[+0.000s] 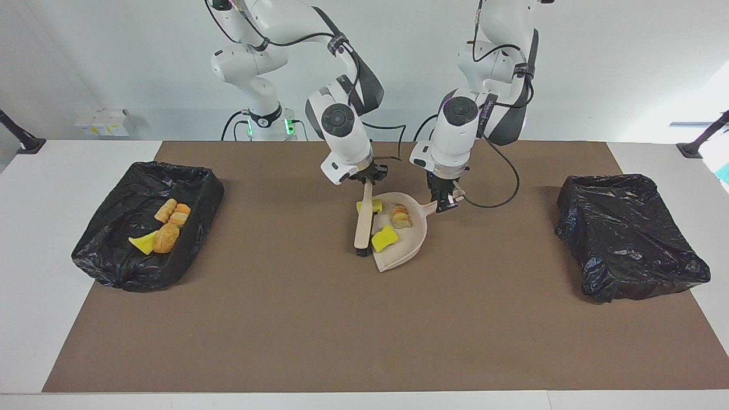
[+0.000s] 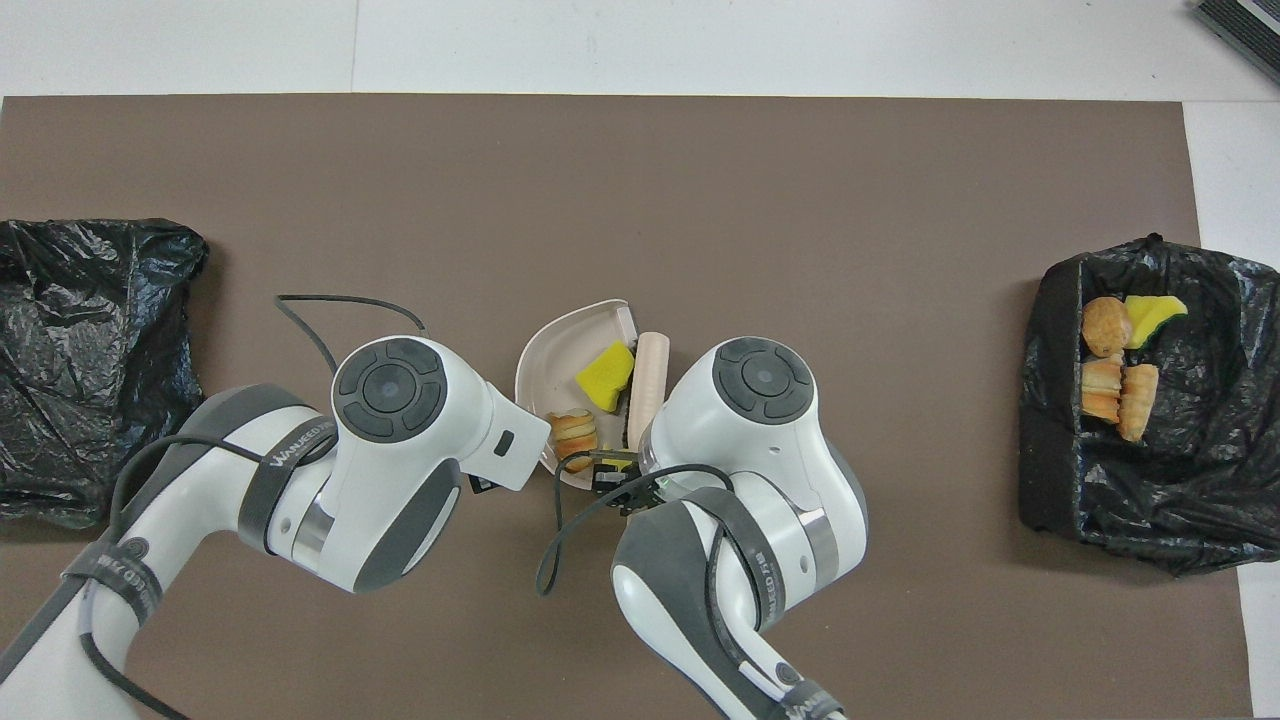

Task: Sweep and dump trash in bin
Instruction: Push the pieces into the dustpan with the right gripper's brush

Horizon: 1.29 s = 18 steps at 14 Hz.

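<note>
Beige plastic forms the dustpan (image 1: 405, 230), which is set on the brown mat (image 1: 364, 319) near the middle of the table, its open mouth turned toward the right arm's end. Its handle is gripped by the left gripper (image 1: 446, 203), whose fingers are clenched on it. A brush (image 1: 363, 223) with a pale wooden handle is grasped by the right gripper (image 1: 367, 177), the fingers clamped on the handle; the brush is held at a slant, with its dark bristle end down on the mat at the dustpan's mouth. Inside the dustpan, a yellow sponge chunk (image 1: 384, 238) is seen close to the lip, and one tan bread-like piece (image 1: 400, 216) is seen deeper in, toward the handle. A second yellow chunk (image 1: 376, 207) is seen just beside the brush handle at the dustpan's edge nearer to the robots; whether it rests inside the pan cannot be told. At the right arm's end of the table, a bin lined with a black bag (image 1: 147, 228) is placed, and several more scraps (image 1: 165, 228) are contained in it: bread-like pieces and one yellow chunk. At the left arm's end, a second black-lined bin (image 1: 629, 239) is placed.
</note>
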{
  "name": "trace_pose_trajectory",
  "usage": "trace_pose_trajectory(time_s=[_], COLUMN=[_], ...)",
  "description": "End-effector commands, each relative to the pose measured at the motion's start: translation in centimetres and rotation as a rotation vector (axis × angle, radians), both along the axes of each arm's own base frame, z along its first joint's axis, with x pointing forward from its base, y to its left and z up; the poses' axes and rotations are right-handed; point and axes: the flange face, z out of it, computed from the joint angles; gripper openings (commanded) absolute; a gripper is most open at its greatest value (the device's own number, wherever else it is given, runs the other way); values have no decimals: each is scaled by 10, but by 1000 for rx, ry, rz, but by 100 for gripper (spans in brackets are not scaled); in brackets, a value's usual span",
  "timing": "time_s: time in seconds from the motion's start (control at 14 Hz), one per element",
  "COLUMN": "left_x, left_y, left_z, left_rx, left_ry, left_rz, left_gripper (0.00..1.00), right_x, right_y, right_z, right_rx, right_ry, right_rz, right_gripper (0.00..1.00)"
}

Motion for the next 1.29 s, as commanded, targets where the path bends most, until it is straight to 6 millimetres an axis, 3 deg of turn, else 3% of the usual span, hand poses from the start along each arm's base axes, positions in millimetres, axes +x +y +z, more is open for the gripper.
trace_pose_trajectory(time_s=[0.0,0.29,0.57,1.0,1.07,1.22], left_x=[-6,-5,-5,-10,-9,-11], left_y=[2,4,4,2,2,1], left_z=[2,2,2,3,1,2], left_rx=[-19,-23,-47,-45,-44,-42], left_ry=[-17,-14,3,5,4,12], left_rz=[73,133,163,117,62,-34], left_gripper=[0,0,0,0,0,0], right_x=[5,13,13,12,11,0], right_y=[-8,-61,-79,-71,-76,-111], right_z=[21,48,68,71,67,49], right_rx=[45,30,-30,-42,-69,-133], right_ry=[2,42,6,-18,-22,6], right_rz=[54,95,110,93,111,97], right_gripper=[0,0,0,0,0,0])
